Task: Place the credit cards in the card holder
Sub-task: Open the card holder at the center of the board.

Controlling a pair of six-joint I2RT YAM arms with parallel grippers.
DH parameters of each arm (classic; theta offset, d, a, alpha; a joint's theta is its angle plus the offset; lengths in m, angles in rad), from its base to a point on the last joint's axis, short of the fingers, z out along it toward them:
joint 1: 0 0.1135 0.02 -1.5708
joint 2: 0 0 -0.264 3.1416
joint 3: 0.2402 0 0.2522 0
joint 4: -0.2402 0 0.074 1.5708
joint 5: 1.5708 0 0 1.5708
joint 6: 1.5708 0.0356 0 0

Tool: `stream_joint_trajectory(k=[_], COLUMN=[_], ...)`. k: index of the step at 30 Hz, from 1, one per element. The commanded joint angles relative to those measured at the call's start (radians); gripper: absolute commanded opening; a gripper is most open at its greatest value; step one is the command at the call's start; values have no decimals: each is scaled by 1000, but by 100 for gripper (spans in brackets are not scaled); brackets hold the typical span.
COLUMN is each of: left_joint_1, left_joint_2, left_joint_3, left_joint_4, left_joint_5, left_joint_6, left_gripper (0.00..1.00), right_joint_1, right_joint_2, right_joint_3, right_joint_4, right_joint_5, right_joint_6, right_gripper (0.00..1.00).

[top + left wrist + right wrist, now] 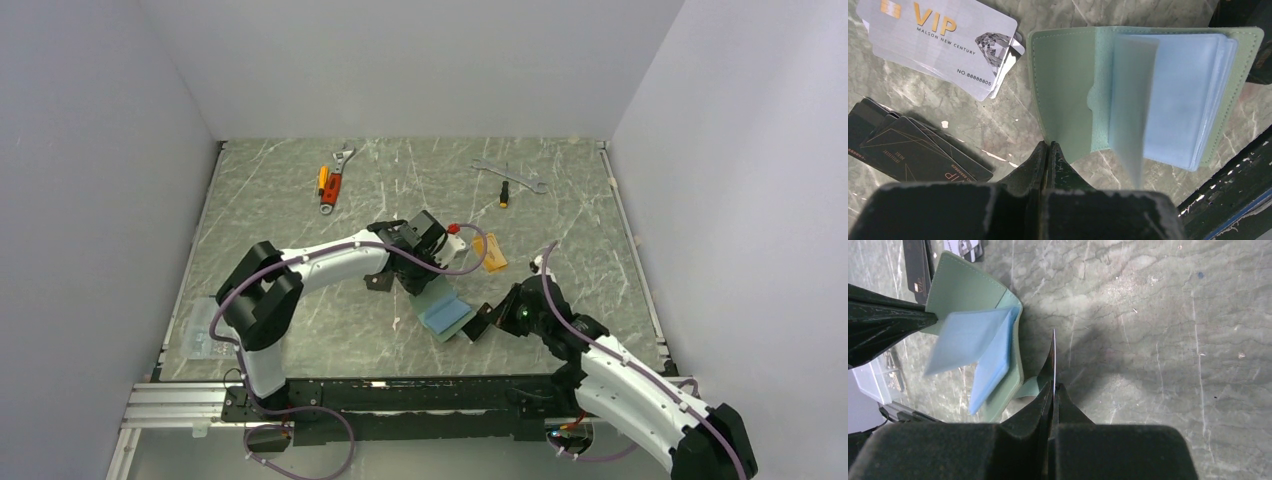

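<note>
The card holder (1063, 75) lies open on the table (1173, 340) between the two claws, with its blue pockets (1178, 100) facing up. The left claw (1048, 146) is pressed together, its tips right at the near edge of the green cover. I cannot tell if it nips that edge. The right claw (1054, 388) pinches a thin card (1053, 355), seen edge on, just beside the holder's rim. Silver cards (943, 45) and black cards (913, 150) lie near the cover's outer edge. Bare table spreads wide past the thin card.
</note>
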Motion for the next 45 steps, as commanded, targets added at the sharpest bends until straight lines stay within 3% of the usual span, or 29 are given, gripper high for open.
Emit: stream_joint_trajectory(k=[1, 10, 17, 28, 34, 45], left_joint_1=[-4, -14, -34, -34, -34, 43], left_joint_2=[-60, -76, -67, -57, -56, -81], left_joint_3=[-18, -35, -26, -16, -8, -70], left_joint_4=[21, 22, 11, -6, -16, 22], left_joint_5=[16, -5, -19, -32, -15, 183], left_joint_6=[-16, -19, -22, -32, -54, -201], left_gripper=[0, 0, 0, 0, 0, 0], right_joint_1=[-5, -4, -3, 0, 0, 11], right_joint_2=[-43, -157, -64, -53, 74, 235], right_joint_3=[80, 213, 215, 120, 99, 104], right_joint_4=[-142, -260, -134, -8, 141, 347], right_joint_5=[86, 179, 41, -73, -165, -193], right_joint_6=[-41, -46, -44, -5, -20, -14], right_gripper=[0, 0, 0, 0, 0, 0])
